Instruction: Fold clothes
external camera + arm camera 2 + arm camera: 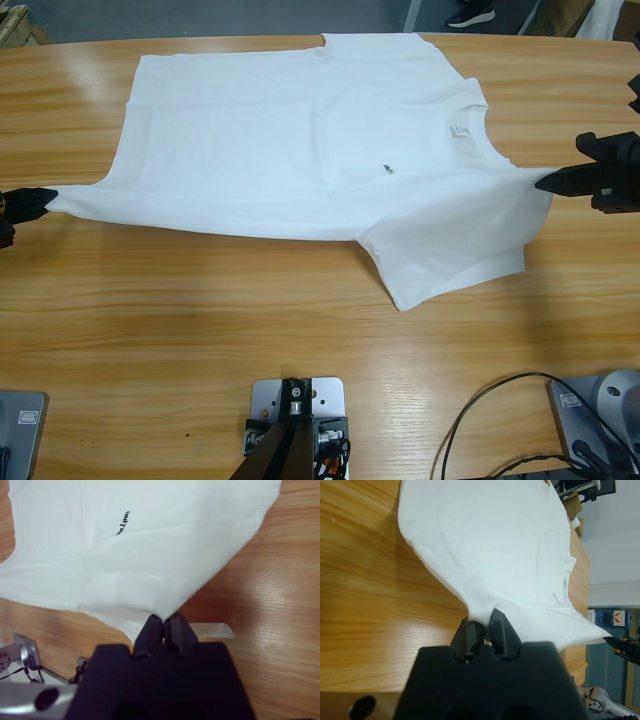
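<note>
The T-shirt carries a short line of tiny dark lettering on the chest. In the right wrist view the lettering is larger but I cannot read it with certainty. A small white neck label sits inside the collar; any text on it is too small to tell.

The shirt is spread out with its near side held up off the wooden table, neck toward the right side of the high view.

My left gripper comes in low from the left edge, jaws pinched on the hem corner. In its wrist view the cloth rises in a peak between the closed jaws.

My right gripper reaches in from the right edge, above the table, clamped on the shoulder fabric, which is drawn to a point.
</note>
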Available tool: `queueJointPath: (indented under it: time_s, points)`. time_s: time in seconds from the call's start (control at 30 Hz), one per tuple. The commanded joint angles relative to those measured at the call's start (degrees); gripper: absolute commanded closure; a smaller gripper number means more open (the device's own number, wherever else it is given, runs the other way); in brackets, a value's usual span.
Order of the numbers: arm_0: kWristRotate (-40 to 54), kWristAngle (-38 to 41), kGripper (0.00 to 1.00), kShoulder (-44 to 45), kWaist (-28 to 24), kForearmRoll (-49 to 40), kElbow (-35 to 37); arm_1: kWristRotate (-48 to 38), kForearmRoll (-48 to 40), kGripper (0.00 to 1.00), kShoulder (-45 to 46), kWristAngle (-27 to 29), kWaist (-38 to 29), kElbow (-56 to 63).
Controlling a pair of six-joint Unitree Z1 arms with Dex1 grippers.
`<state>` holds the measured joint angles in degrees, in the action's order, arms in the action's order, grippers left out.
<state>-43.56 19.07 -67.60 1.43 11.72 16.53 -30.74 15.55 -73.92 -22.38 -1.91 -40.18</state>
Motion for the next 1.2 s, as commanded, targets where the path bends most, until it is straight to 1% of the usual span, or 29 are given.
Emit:
queueJointPath:
  time_s: [0.03, 0.47, 1.2]
  points:
    - [1.7, 1.5, 1.0, -3.9, -1.3, -0.9, 1.9, 1.2, 1.1, 1.0, -4.2, -0.4, 0.9, -1.9]
    - [4.5, 2.9, 1.0, -9.5, -4.3, -0.9, 4.7, 2.7, 1.1, 1.0, -8.8, -0.6, 1.7, -4.7]
    - [7.6, 4.3, 1.0, -18.5, -4.5, -0.8, 10.6, 5.5, 1.7, 1.0, -18.3, -1.3, 1.8, -12.8]
